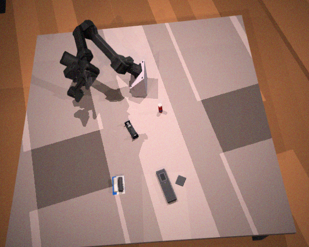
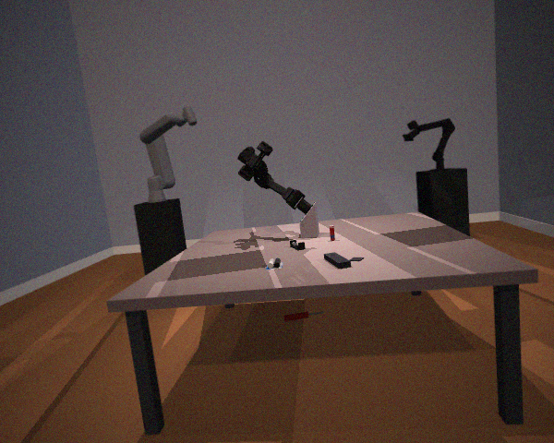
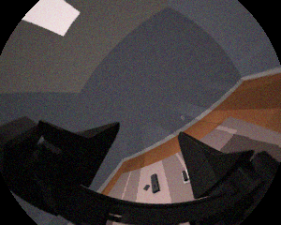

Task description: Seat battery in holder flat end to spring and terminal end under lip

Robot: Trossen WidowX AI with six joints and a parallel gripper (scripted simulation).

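The battery, red with a pale top, stands upright on the table near the arm's white base. The black holder lies on the table in front of the base, apart from the battery, and no battery shows in it. My gripper is open, with nothing between its fingers in the wrist view. It is raised high above the table, off to the left of the battery and holder in the top and exterior views. The battery and holder do not show in the wrist view.
A dark remote-like device lies beside a small grey square plate. A blue-and-white card holds a white and a dark cylinder. Two other arms stand on pedestals behind the table.
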